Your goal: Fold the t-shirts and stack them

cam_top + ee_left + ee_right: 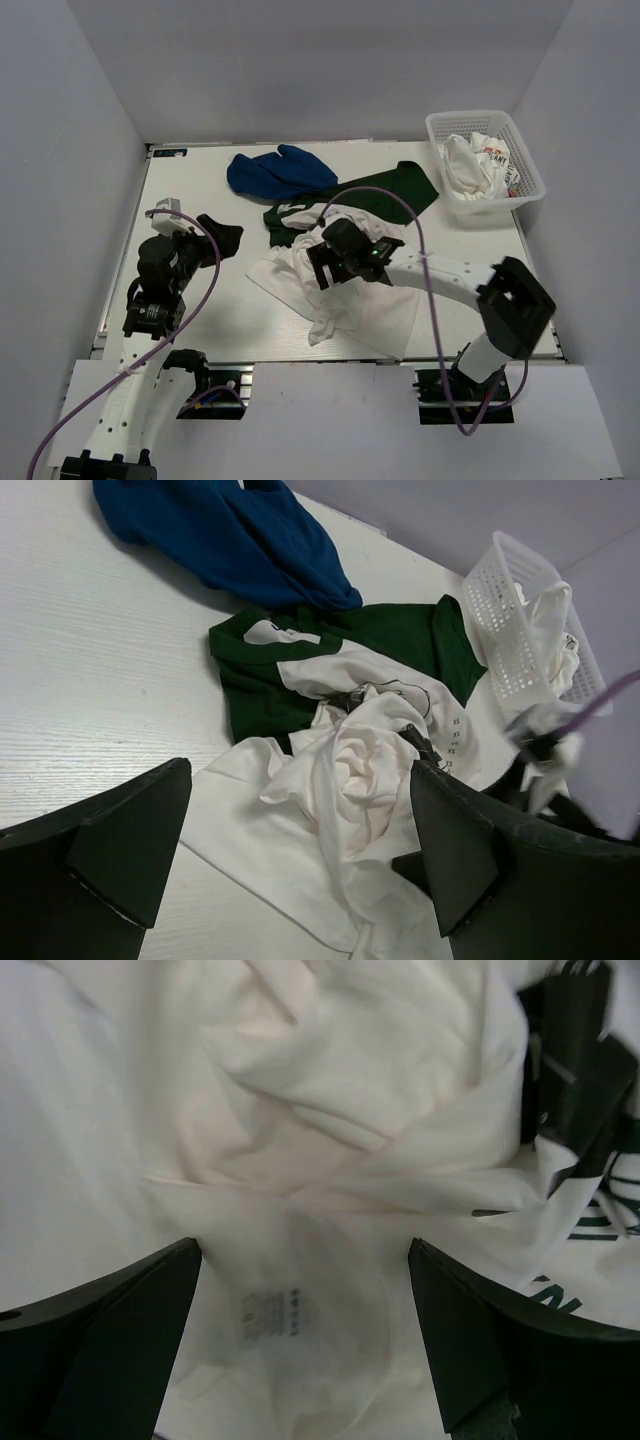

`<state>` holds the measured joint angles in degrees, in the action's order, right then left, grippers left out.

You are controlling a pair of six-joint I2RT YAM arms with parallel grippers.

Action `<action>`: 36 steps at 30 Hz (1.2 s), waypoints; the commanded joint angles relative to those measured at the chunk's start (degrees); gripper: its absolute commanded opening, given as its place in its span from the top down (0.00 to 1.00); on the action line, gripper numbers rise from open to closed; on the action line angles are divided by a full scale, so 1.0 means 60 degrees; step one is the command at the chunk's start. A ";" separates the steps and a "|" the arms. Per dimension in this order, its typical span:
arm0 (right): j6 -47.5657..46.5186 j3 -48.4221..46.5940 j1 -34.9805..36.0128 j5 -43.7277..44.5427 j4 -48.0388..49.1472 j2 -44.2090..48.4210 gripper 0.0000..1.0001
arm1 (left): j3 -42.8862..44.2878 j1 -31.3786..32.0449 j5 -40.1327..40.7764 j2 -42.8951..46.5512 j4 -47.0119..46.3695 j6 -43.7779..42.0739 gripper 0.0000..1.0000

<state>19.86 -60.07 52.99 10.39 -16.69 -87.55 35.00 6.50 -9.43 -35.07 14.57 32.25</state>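
A crumpled white t-shirt [335,300] lies at the table's front middle, also in the left wrist view [340,780] and the right wrist view [330,1110]. A dark green t-shirt [385,193] with white print lies behind it, partly under it. A royal blue t-shirt [275,172] is bunched at the back left. My right gripper [320,262] is open, low over the white shirt, jaws on either side of a fold with a faint label [272,1315]. My left gripper [222,238] is open and empty, left of the white shirt.
A white mesh basket [532,170] at the back right corner holds more white printed shirts [478,165]. A purple cable [425,250] arcs over the right arm. Grey walls enclose the table on three sides.
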 commanded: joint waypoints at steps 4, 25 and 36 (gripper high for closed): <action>0.0367 -0.0344 0.0104 0.2276 -0.0661 -0.1404 0.10 | 0.0025 0.0000 0.0297 0.0044 -0.0026 -0.0028 0.00; -0.1886 -0.3698 -0.0510 0.5575 0.0992 0.0688 1.00 | 0.0025 0.0000 0.0781 0.0044 0.0062 -0.0028 0.00; -0.4710 -1.0228 -0.3616 0.6309 0.1666 -0.1285 1.00 | 0.0113 0.0000 0.1103 0.0044 0.0341 -0.0028 0.00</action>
<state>0.47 -113.65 34.26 43.64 -12.10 -92.58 34.98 6.50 -4.43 -35.09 15.49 32.23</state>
